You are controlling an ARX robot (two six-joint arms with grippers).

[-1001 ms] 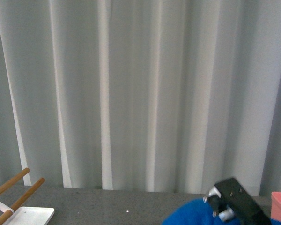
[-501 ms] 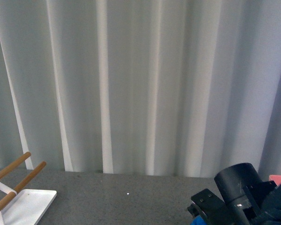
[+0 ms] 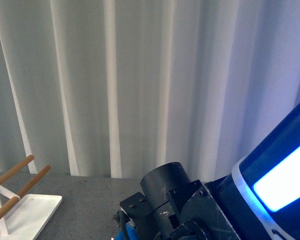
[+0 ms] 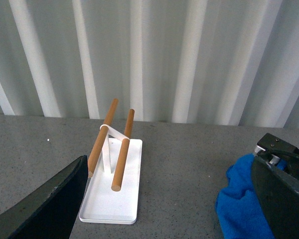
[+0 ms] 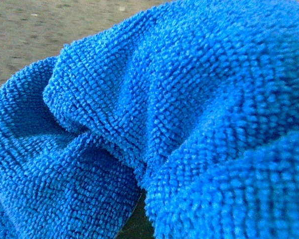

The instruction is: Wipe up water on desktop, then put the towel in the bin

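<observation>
Blue towel point(image 4: 238, 201) just under right gripper point(image 4: 278, 151)

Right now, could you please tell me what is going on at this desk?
The right arm reaches down to the blue towel, bunched on the grey desktop. Its wrist camera shows mostly towel, so the grip cannot be confirmed. The left gripper hangs open near the white tray with wooden rods. The bin is not in view.

right arm point(image 3: 190, 210) low and forward, left hand point(image 4: 168, 169) fingers spread wide apart
</observation>
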